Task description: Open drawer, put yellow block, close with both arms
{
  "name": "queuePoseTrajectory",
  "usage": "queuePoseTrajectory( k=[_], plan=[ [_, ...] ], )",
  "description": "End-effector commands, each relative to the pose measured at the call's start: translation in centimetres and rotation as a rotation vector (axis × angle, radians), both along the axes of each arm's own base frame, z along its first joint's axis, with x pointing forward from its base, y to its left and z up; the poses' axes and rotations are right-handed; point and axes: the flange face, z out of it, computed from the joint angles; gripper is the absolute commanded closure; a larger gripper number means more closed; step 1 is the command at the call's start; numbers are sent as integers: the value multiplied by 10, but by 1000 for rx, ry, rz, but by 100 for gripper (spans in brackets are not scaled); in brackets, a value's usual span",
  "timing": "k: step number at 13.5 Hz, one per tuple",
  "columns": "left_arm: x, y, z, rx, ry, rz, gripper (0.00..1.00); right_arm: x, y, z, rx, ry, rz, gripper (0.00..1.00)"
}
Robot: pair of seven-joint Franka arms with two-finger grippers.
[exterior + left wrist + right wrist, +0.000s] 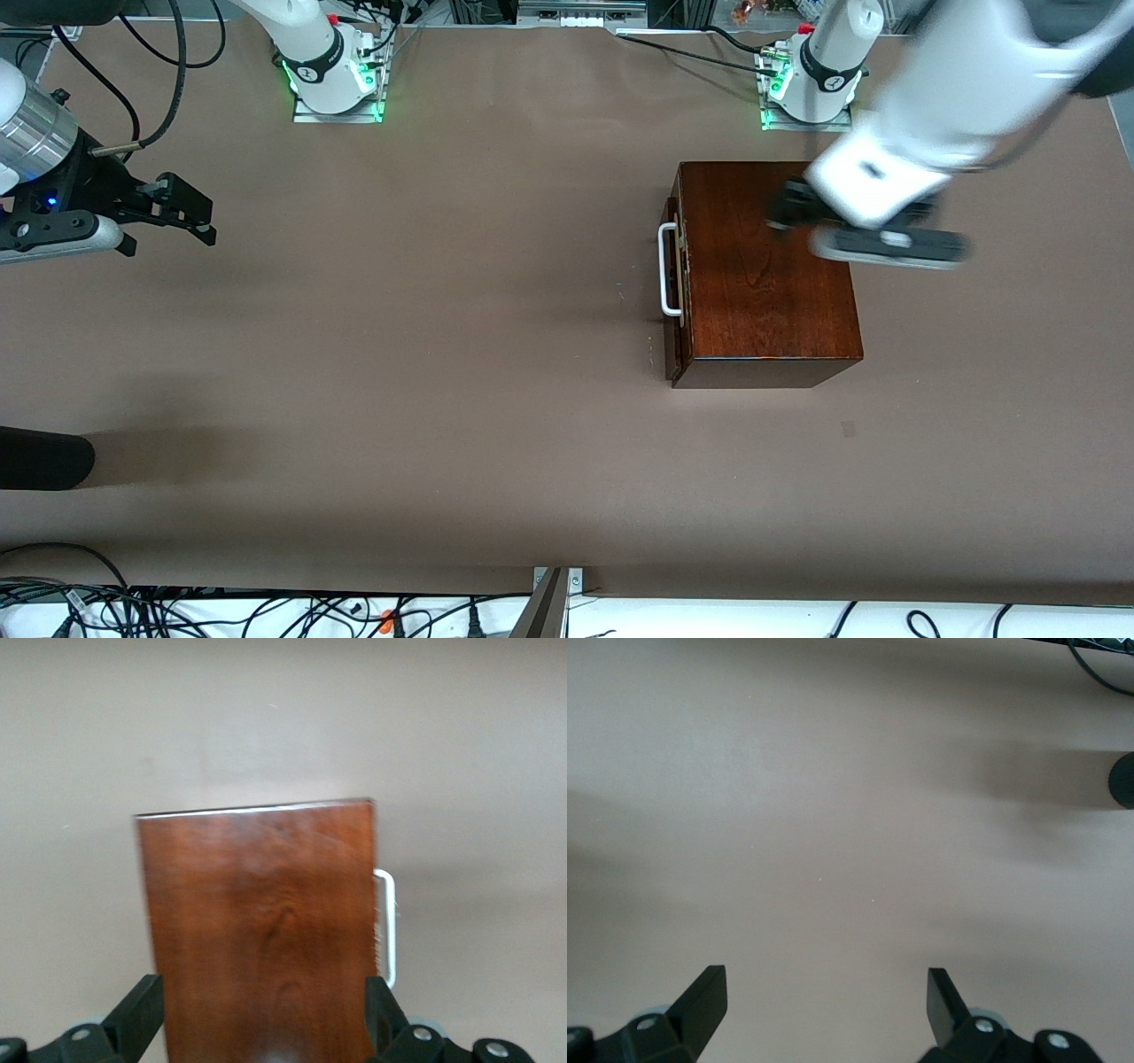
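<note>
- Front view: a glossy dark mahogany box (769, 275) with sharp edges sits on the matte brown counter (425, 354) toward the left arm's end. Its drawer (675, 292) is pushed nearly flush, white U-shaped handle (669, 270) facing the right arm's end.
- The left end effector (793, 211) hovers over the box's top, partly hidden by its own white wrist. The right end effector (182, 213) hangs over bare counter at the right arm's end, waiting.
- A black rounded object (44, 458) lies at the counter's edge there.
- Left wrist view: black fingers (137, 1010) spread wide over the box's smooth, grained lid (266, 930), pinching nothing.
- Right wrist view: the fingers (704, 997) stand wide apart over plain counter (833, 815), empty.
- No view shows the yellow block.
</note>
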Motion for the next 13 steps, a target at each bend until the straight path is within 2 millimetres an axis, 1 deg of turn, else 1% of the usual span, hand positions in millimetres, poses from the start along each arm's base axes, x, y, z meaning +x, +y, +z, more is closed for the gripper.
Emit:
queuePoseTrajectory(
  k=[1,2,4,5,6,9,10,12,13],
  plan=[
    [-17,37,24,0,23,107,0,-1,1,2,-13,-7,1,0],
    [-20,47,27,6,25,137,0,-1,0,2,-13,-7,0,0],
    [-21,83,27,16,23,191,0,-1,1,3,-14,-10,1,0],
    [-20,96,24,15,30,212,0,-1,1,3,-14,-10,1,0],
    [-20,104,23,16,31,226,0,-1,1,2,-15,-9,1,0],
    [-18,113,20,28,32,207,0,-1,1,3,-14,-10,1,0],
    [-18,120,19,33,33,196,0,-1,1,2,-15,-7,1,0],
    [-16,126,20,32,25,120,0,-1,1,2,-16,-8,1,0],
    [-15,126,20,29,10,84,0,0,1,1,-17,-6,1,0]
  ],
)
